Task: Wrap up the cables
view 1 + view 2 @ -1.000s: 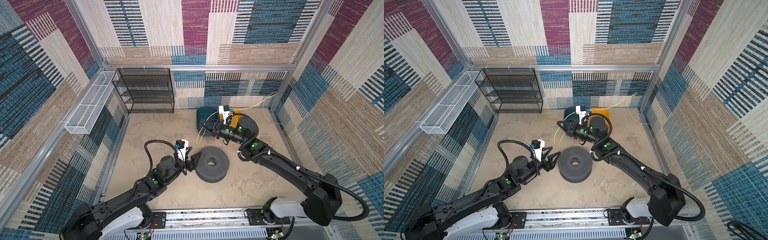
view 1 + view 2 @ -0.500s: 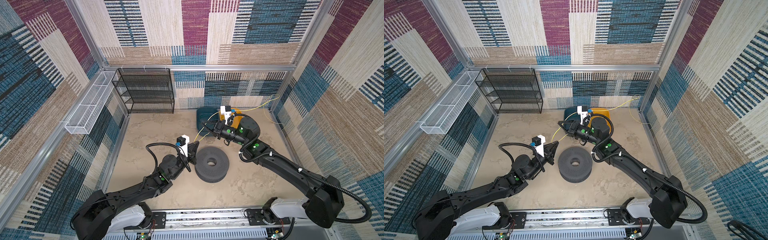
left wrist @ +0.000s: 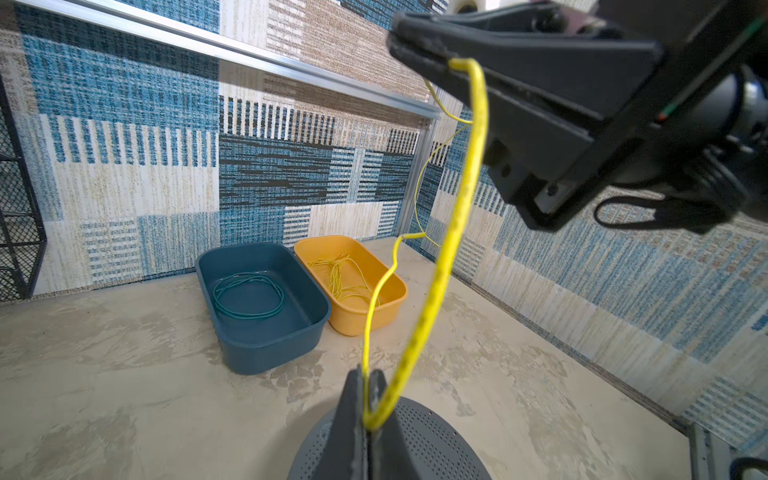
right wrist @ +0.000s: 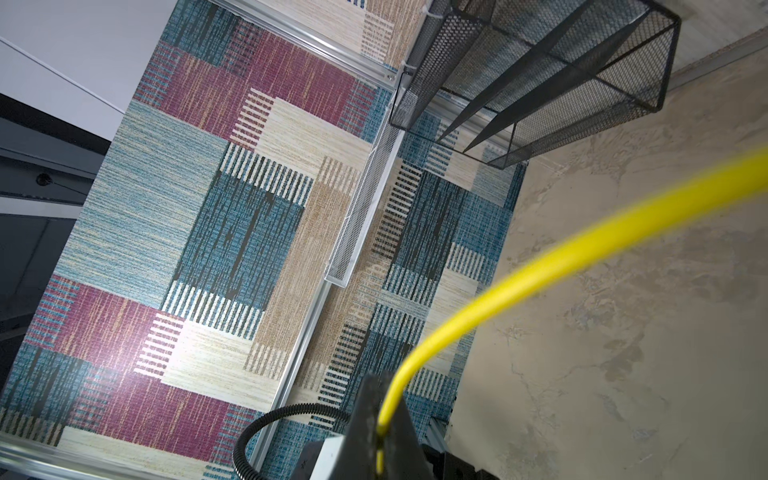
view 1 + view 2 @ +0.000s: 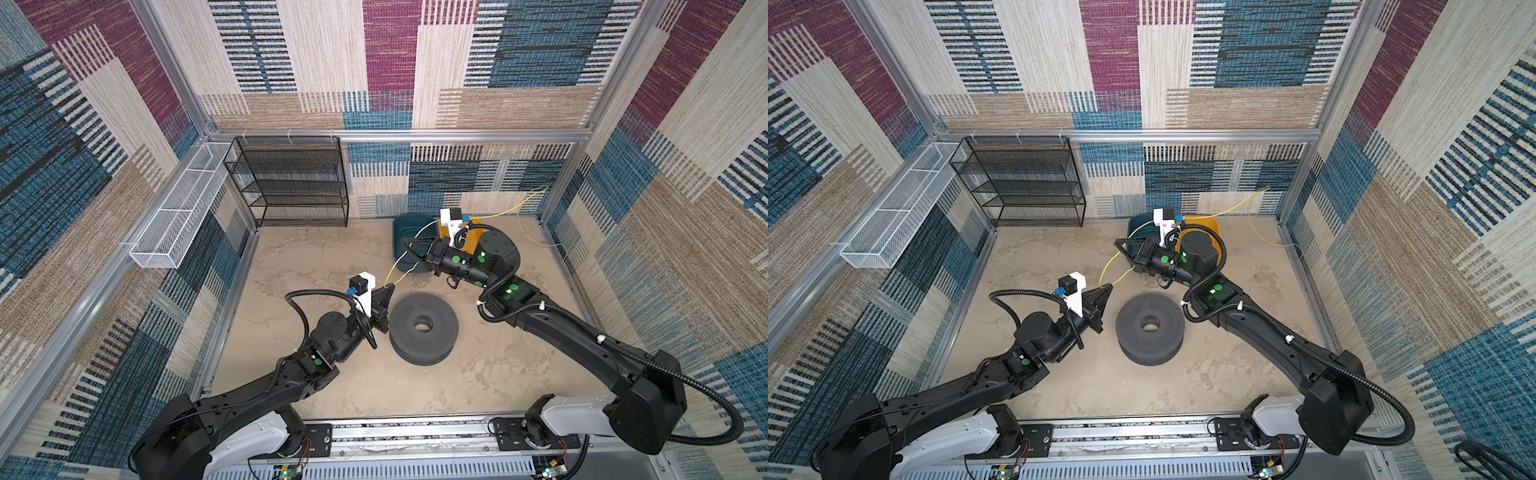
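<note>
A thin yellow cable (image 5: pixel 395 268) (image 5: pixel 1105 266) hangs in a short slack loop between my two grippers. My left gripper (image 5: pixel 390 286) (image 5: pixel 1111 286) (image 3: pixel 365 374) is shut on the cable (image 3: pixel 457 208), just above the back-left rim of a grey perforated spool (image 5: pixel 401 322) (image 3: pixel 436 436). My right gripper (image 5: pixel 402 242) (image 3: pixel 399 41) (image 4: pixel 376 380) is shut on the same cable (image 4: pixel 540 266), higher up, over the blue bin (image 3: pixel 266 336). The rest of the cable runs past the orange bin (image 3: pixel 353 326) to the back right corner. More yellow cable lies tangled in the orange bin.
The blue bin holds a coiled teal cable (image 3: pixel 249 297). A black mesh shelf (image 5: pixel 291 183) stands at the back left. A white wire basket (image 5: pixel 178 216) hangs on the left wall. Metal frame rails edge the floor.
My left gripper rose from beside the spool, moved back toward the cable and shut on it. The right gripper kept its grip and barely moved.
</note>
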